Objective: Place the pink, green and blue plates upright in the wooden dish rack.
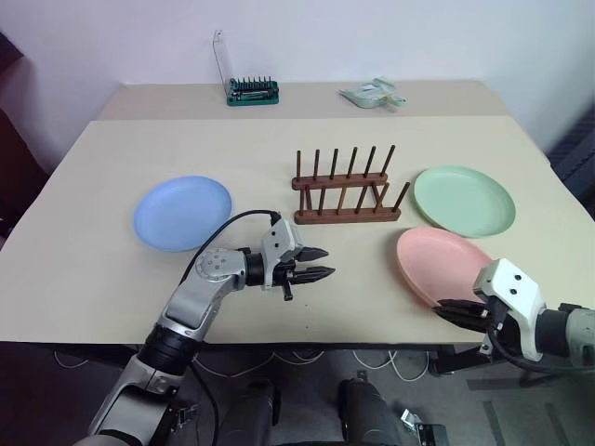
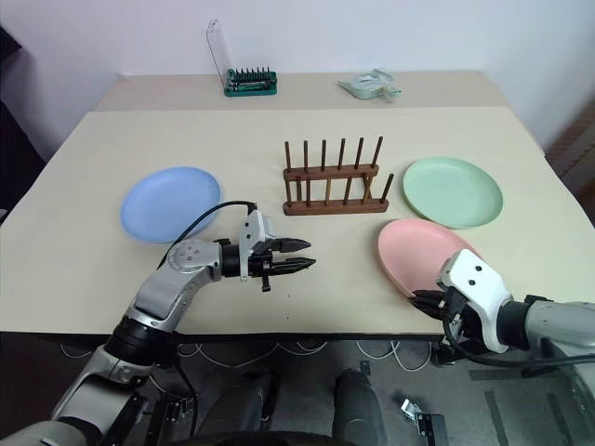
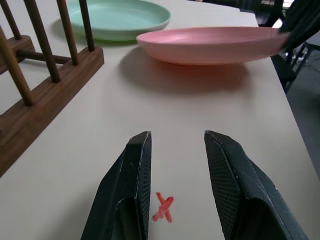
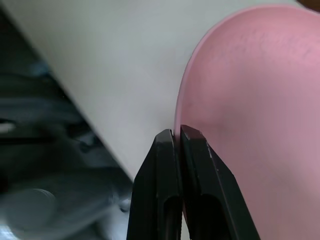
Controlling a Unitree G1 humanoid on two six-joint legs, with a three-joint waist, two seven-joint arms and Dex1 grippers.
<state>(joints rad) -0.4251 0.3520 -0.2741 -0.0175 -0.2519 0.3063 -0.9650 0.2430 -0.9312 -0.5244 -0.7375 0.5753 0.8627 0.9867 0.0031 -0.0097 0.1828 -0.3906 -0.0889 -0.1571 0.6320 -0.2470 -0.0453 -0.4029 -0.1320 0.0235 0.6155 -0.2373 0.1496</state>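
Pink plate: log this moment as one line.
right tool: shut on pink plate rim | left tool: open, empty | rack: empty | blue plate, green plate: flat on table

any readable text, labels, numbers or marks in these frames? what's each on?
No readable words, brands or numbers.
Red hand-drawn "X" mark: on the table, between the left gripper fingers.
Green-based bit holder and pale green packet at the far edge: any print too small to read.
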